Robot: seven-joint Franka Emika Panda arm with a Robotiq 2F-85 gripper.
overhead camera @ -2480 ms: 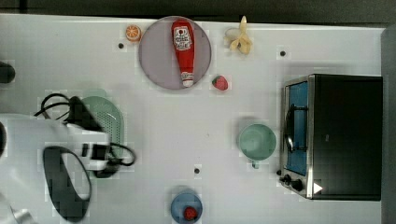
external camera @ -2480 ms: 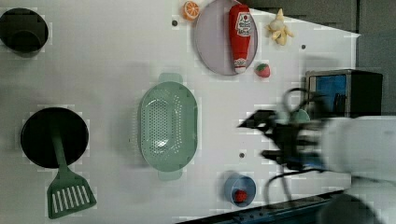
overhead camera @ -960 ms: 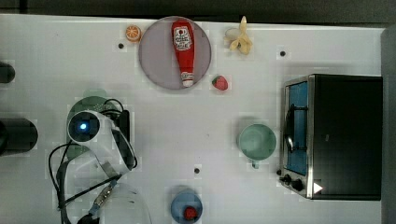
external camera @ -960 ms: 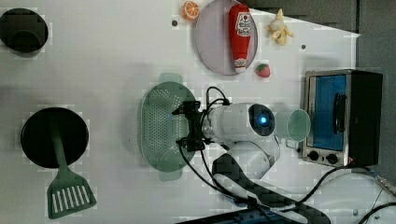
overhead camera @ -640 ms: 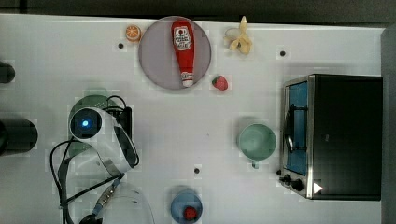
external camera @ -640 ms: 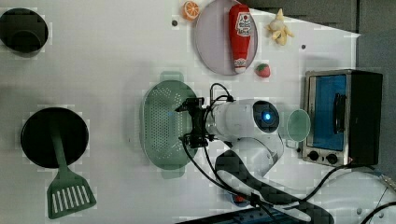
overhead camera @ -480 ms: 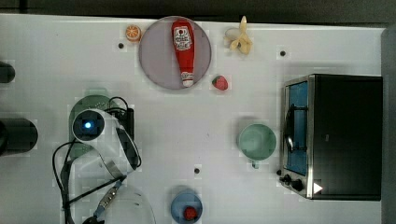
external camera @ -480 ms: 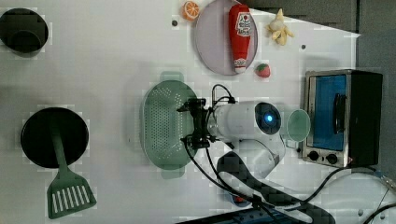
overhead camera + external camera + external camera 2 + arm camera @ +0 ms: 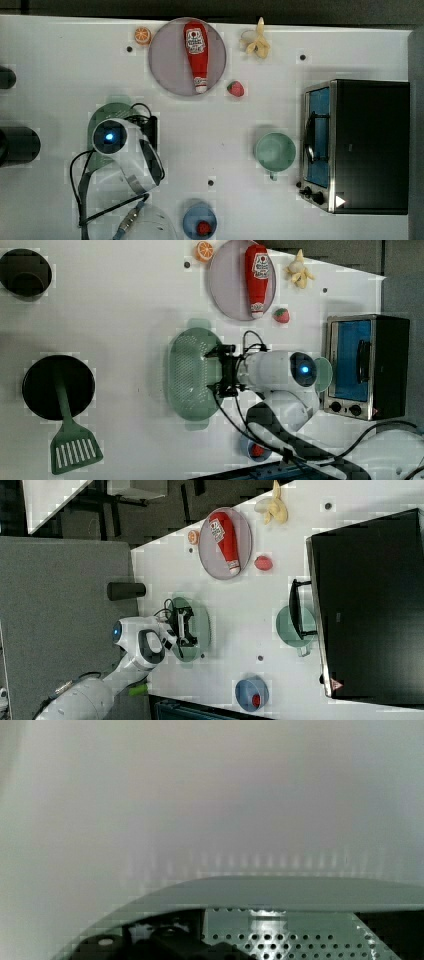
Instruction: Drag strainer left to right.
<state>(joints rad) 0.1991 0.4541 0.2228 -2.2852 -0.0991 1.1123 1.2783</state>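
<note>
Green strainer [image 9: 192,372] moved right, open pincer [image 9: 226,371] farther over it.

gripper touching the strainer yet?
Cannot tell. In the left view the open gripper overlaps the strainer at its right rim, but that view looks straight down, so neither contact nor gap shows.

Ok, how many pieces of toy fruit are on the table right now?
4: an orange slice left of the grey-lilac round plate in the top view, a peeled banana to its right, a red strawberry below-right, another in the blue cup. Others may be hidden.
</note>
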